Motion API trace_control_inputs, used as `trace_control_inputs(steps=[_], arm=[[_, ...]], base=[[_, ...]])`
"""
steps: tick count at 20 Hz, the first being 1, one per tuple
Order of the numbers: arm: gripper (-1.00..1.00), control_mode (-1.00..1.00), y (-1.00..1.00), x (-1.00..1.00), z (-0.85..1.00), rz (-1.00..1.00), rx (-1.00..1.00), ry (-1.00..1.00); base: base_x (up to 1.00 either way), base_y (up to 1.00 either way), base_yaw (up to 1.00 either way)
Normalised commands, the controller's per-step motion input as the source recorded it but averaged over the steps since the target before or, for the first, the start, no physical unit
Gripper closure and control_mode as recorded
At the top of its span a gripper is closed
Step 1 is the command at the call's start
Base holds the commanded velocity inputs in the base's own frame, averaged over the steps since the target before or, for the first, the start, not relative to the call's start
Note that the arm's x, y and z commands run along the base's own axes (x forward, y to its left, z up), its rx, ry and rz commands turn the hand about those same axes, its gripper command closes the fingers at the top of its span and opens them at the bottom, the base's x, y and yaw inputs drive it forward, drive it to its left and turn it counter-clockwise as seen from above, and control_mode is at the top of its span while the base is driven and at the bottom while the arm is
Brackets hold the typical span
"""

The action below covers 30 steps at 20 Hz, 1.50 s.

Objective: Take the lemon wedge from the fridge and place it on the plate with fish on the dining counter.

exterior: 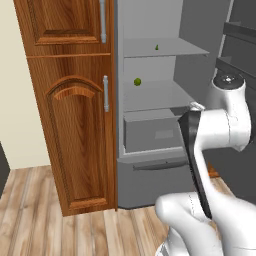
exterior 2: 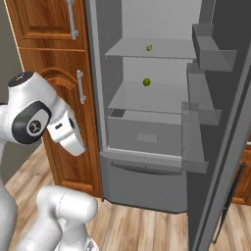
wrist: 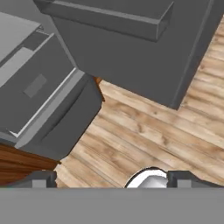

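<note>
The fridge (exterior 2: 147, 162) stands open; its upper shelf (exterior 2: 162, 49) carries the lemon wedge (exterior 2: 149, 47); the lower shelf (exterior 2: 147, 98) a green ball (exterior 2: 146, 82).

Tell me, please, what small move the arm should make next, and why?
Probably raise the hand and turn it toward the upper shelf of the open fridge. The lemon wedge lies there, above the round green ball, while the open gripper points down at the wooden floor beside the fridge's drawer, holding nothing.
</note>
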Motion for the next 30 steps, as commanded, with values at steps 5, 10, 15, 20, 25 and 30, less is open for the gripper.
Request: trace_control_inputs(steps=[5, 10, 15, 20, 25, 30], arm=[[-1.00, -1.00, -0.15, -0.19, 0.13, 0.10, 0.21, -0.08], [-1.00, -1.00, -0.28, -0.07, 0.00, 0.06, -0.02, -0.24], [-1.00, -1.00, -0.56, 0.00, 0.00, 0.38, 0.11, -0.04], [-1.00, -1.00, -0.05, 0.00, 0.00, 0.23, 0.02, 0.00], [-1.00, -1.00, 0.02, 0.03, 0.00, 0.00, -0.02, 0.03], [-1.00, -1.00, 0.14, 0.00, 0.00, 0.00, -0.10, -0.01]], base=[[0.00, 0.00, 0.00], [0.00, 0.00, 0.00], [0.00, 0.00, 0.00], [0.00, 0.00, 0.00], [0.00, 0.00, 0.00], [0.00, 0.00, 0.00]])
